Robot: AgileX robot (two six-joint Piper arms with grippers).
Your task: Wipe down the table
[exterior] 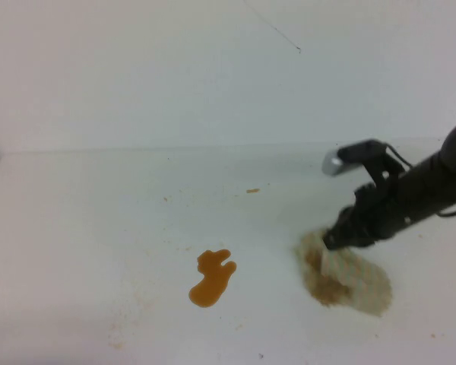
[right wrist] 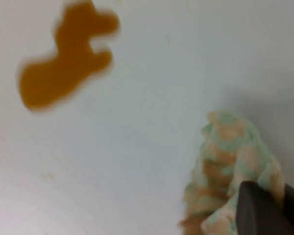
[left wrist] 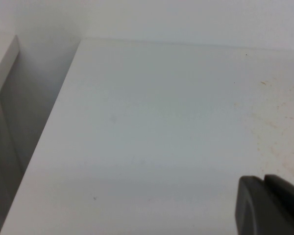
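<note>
An orange-brown spill (exterior: 211, 277) lies on the white table (exterior: 99, 220) near the front middle; the right wrist view also shows the spill (right wrist: 63, 63). To its right rests a crumpled pale cloth (exterior: 353, 280), stained brown. My right gripper (exterior: 333, 242) is at the cloth's back edge. In the right wrist view the right gripper (right wrist: 283, 196) is shut on a fold of the cloth (right wrist: 230, 156). My left gripper (left wrist: 263, 182) shows only in its own wrist view, fingers together, hanging over bare table with nothing held.
A small brown fleck (exterior: 253, 190) and faint speckles mark the table behind and around the spill. The table's back edge meets a white wall (exterior: 213, 68). The left wrist view shows the table's side edge (left wrist: 49, 127) with a gap beside it.
</note>
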